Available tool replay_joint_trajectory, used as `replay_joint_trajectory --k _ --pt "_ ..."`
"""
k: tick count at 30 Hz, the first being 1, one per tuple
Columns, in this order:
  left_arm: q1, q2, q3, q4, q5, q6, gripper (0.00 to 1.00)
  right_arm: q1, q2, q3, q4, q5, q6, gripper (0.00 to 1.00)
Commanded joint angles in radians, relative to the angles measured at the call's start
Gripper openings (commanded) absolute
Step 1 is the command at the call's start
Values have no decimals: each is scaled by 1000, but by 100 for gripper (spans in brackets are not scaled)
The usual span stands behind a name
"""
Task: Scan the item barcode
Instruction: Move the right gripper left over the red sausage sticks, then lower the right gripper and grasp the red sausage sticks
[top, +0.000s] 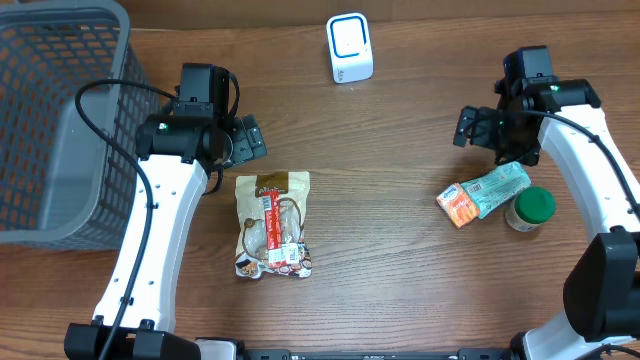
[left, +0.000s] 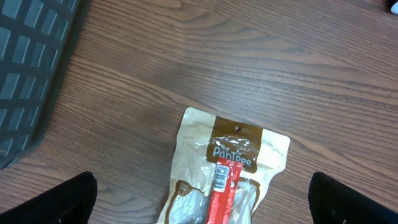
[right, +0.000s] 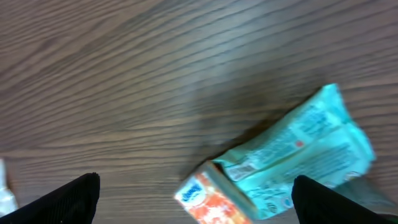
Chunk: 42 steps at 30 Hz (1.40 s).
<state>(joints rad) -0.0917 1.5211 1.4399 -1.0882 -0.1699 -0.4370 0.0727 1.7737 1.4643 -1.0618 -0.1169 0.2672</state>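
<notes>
Flat on the wood, just short of the wide-open, empty left gripper (top: 246, 140): snack pouch (top: 272, 224). Probably light, soft and crinkly; best pinched at the flat header edge. Right gripper (top: 468, 127) likewise open, empty. Beyond, white scanner (top: 350, 48).

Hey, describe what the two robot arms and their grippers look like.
Both arms have smooth white link shells, the left arm and right arm, with black joint housings near the wrists. A thin black cable loops beside the left one. The left gripper and right gripper are black, with blunt dark fingertips.
</notes>
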Motion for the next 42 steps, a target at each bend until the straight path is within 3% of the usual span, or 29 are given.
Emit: replay_joint_trajectory --k 1,2,4,8,13,15,23,26,30,42 --pt "0 -5 8 0 -16 14 100 4 -23 23 -2 -159 9 100" --pt "0 -5 8 0 -17 15 100 4 -23 20 14 -211 36 100" --pt "0 -5 8 0 -17 15 100 14 -21 14 38 -326 95 84" --pt "0 -5 8 0 -17 14 100 103 -21 11 82 -390 111 67" --pt "0 -5 8 0 -17 15 100 312 -10 10 102 -347 111 66" --pt "0 -5 8 0 -17 14 100 393 0 8 120 -319 120 60" --pt "0 -5 8 0 -17 15 100 703 56 7 204 -167 244 53" --pt "0 -5 8 0 -17 15 100 792 81 7 233 -82 307 43" --pt "0 -5 8 0 -16 14 100 882 111 6 287 21 337 36" --pt "0 -5 8 0 -16 14 100 966 241 0 426 38 336 36"
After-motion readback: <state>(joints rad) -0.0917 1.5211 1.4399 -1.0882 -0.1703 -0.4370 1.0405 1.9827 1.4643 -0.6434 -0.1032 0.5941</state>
